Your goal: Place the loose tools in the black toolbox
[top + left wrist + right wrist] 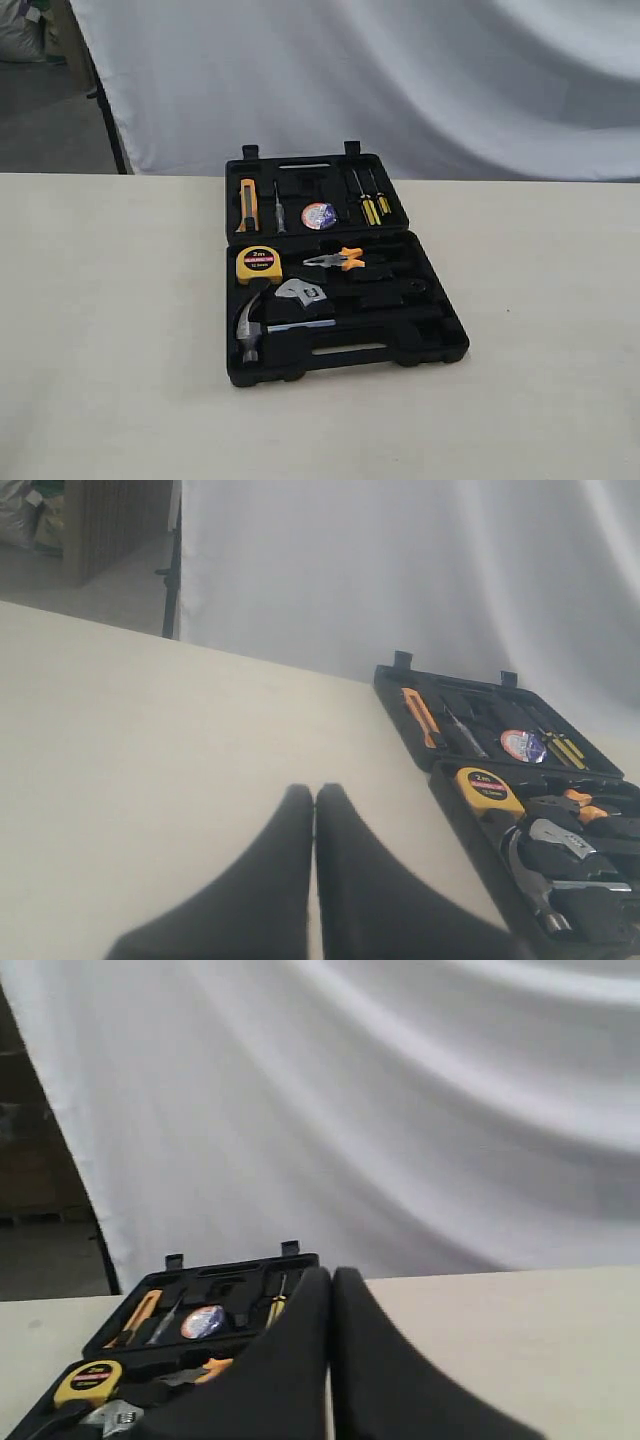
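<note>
Sitting in the open case, all three tools look stowed; both end effectors are empty.
The left end effector (315, 798) has its fingers pressed together on nothing above the bare surface (120, 330), well apart from the black toolbox (440, 345). In the exterior view the claw hammer (252, 325) lies in the near half, head at the left and shaft running rightward along the front. The adjustable wrench (300, 293) is just behind it, and the tape roll (319, 215) is in the far half. No loose tool shows, and there is room on both sides of the case. The right end effector (331, 1280), likewise pressed together and empty, hangs apart from the case; neither arm looks clearly nearer.
</note>
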### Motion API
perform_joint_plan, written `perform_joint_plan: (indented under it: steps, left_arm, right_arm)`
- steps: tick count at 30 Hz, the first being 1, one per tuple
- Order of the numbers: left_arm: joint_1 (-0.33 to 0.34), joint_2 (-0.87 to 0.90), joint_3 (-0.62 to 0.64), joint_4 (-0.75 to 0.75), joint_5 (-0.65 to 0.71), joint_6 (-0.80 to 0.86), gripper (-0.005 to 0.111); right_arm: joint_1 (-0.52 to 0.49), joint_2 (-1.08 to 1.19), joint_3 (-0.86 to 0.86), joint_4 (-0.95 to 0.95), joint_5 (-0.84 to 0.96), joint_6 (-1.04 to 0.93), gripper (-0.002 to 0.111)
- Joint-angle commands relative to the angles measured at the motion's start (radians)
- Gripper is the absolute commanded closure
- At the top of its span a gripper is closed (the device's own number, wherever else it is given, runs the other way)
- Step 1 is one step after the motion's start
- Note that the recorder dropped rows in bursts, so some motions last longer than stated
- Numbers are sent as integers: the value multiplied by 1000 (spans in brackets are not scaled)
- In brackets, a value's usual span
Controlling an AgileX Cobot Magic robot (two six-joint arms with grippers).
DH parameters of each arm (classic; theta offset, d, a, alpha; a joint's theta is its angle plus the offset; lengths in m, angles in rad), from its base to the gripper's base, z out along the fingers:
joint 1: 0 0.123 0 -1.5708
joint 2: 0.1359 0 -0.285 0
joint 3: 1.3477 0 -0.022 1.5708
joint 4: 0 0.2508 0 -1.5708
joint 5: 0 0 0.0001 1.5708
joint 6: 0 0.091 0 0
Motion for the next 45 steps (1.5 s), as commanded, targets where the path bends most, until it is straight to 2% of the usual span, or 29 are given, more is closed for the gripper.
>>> perform_joint_plan:
  steps: [1,7,45]
  left_arm:
    - [25,-3,-3,4,-7,-5,106]
    - [25,-3,-3,4,-7,-5,106]
    - [25,-3,-3,4,-7,-5,106]
  right_arm:
    - [-55,-91,4,-2,139,20,109]
    - [-60,-91,4,-6,283,18,109]
    - [-60,-91,4,-6,281,20,109]
